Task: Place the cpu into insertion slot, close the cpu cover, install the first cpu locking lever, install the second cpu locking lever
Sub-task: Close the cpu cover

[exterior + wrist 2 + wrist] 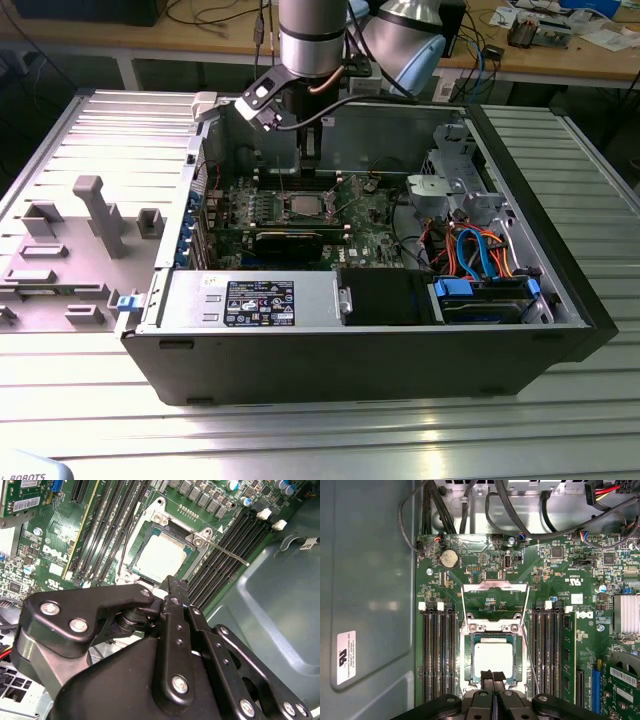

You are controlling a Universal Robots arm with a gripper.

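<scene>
While your gripper (493, 675) hangs with its fingers pressed together on nothing, the cpu (493, 659) lies just beneath its tips, seated in the insertion slot (469, 655). By my reading, you have the first step done. Beyond the gripper, the cpu cover (495, 585) lies flipped back open. A thin locking lever (528, 655) beside the slot stands unlatched, so the cover and both levers are yet to do.

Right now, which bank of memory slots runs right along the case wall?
The memory slot bank running along the grey case wall. The other bank lies across the cpu from it, away from that wall.
</scene>
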